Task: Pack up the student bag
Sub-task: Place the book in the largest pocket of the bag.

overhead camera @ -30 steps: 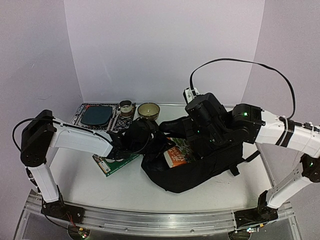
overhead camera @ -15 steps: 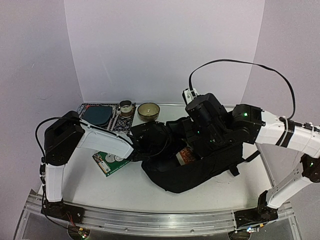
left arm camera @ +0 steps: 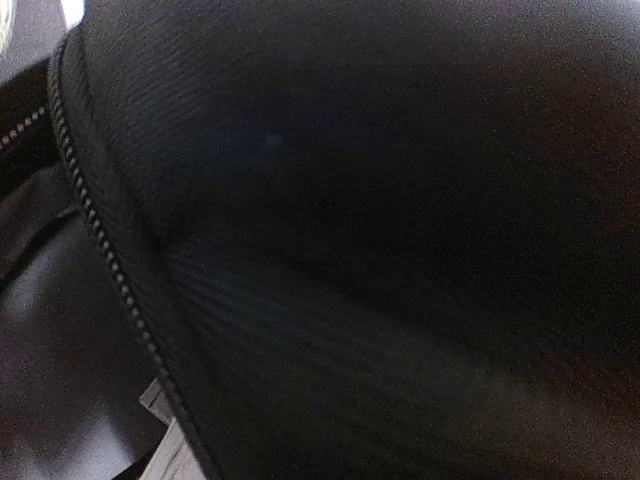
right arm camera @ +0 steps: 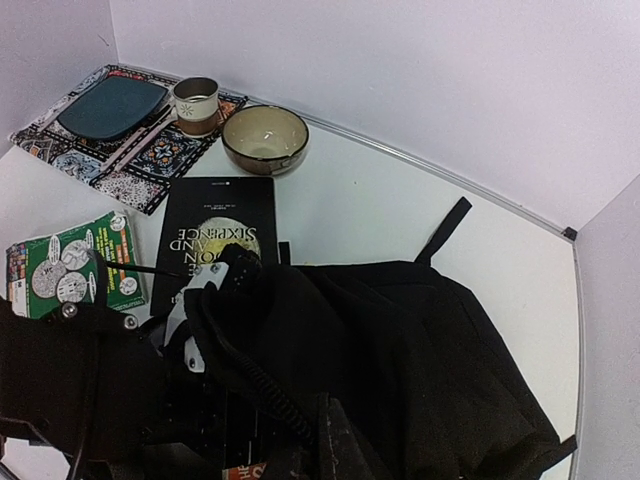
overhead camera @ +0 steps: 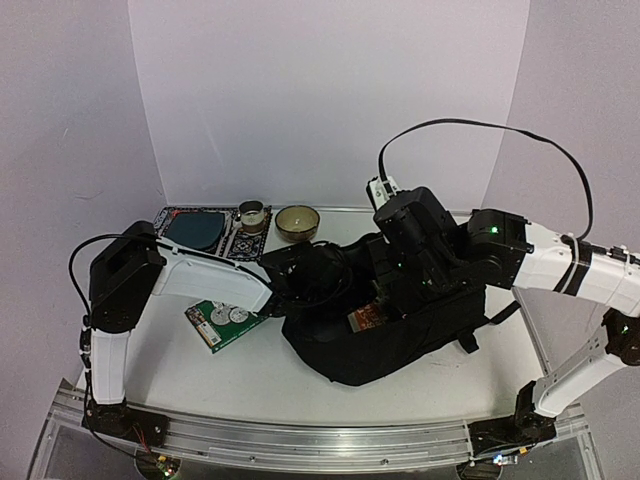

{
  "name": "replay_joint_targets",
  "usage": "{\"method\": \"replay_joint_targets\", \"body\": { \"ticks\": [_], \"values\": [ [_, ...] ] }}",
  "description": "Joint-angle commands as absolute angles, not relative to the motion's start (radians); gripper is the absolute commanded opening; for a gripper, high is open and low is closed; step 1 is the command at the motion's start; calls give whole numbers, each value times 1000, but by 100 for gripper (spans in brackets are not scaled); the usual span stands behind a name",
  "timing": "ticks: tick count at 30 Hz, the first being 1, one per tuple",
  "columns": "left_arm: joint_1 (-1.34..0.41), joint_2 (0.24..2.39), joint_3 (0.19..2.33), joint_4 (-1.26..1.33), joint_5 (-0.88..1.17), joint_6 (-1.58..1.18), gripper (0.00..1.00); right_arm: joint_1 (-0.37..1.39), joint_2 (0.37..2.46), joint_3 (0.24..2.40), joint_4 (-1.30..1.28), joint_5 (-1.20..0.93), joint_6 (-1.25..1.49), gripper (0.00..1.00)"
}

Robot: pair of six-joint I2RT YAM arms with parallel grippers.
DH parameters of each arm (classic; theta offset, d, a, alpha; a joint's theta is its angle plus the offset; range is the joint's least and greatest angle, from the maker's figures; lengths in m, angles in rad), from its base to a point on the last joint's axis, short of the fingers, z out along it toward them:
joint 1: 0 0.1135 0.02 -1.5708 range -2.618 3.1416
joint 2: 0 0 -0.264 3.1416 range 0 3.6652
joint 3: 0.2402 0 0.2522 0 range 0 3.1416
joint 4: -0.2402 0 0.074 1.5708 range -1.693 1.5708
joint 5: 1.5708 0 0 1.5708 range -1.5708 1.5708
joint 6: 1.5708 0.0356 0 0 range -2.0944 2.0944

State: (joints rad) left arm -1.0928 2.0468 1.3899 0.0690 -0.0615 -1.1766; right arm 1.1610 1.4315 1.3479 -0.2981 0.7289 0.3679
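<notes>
The student bag point(overhead camera: 400, 345) lies black and rounded in the middle of the table, its mouth facing left. My right gripper point(right arm camera: 325, 435) is shut on the bag's zip edge and holds the flap up. My left gripper point(overhead camera: 318, 285) reaches into the mouth under that flap, and its fingers are hidden by fabric. In the left wrist view black bag fabric point(left arm camera: 380, 200), a zip and a pale page corner show. A corner of an orange book point(overhead camera: 365, 318) shows inside the bag.
A green book point(overhead camera: 225, 322) lies left of the bag and a black book point(right arm camera: 215, 245) lies behind it. At the back left a patterned mat point(overhead camera: 235, 245) bears a dark plate point(overhead camera: 193, 231), with a cup point(overhead camera: 252, 216) and a bowl point(overhead camera: 297, 222) beside it.
My left arm has pushed further right into the bag's mouth. The orange book has slid deeper, and only a corner shows. The right arm has held still.
</notes>
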Motion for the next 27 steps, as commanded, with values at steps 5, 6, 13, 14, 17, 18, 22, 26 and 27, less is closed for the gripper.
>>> {"method": "replay_joint_targets", "body": {
  "ticks": [5, 6, 13, 14, 17, 18, 22, 26, 27],
  "values": [
    [-1103, 1954, 1380, -27, -113, -1117, 50, 1163, 1395, 1360, -219, 782, 354, 0],
    [-1104, 1957, 1381, -26, -111, -1123, 48, 1162, 1396, 1361, -219, 782, 354, 0],
    [-1125, 2057, 1527, -16, -65, -1117, 33, 1163, 1400, 1354, -219, 780, 359, 0],
    [-1130, 2068, 1548, -15, -63, -1112, 32, 1163, 1398, 1352, -219, 781, 360, 0],
    [-1133, 2077, 1556, -15, -63, -1108, 33, 1162, 1386, 1340, -219, 789, 362, 0],
    [-1133, 2071, 1547, -15, -66, -1107, 35, 1162, 1379, 1333, -219, 794, 363, 0],
    [-1134, 2031, 1485, -17, -82, -1093, 46, 1163, 1356, 1310, -219, 819, 362, 0],
    [-1133, 1955, 1417, -23, -121, -1056, 55, 1163, 1341, 1295, -222, 838, 354, 0],
    [-1133, 1929, 1406, -27, -133, -1046, 57, 1163, 1337, 1290, -224, 842, 353, 0]
  ]
}}
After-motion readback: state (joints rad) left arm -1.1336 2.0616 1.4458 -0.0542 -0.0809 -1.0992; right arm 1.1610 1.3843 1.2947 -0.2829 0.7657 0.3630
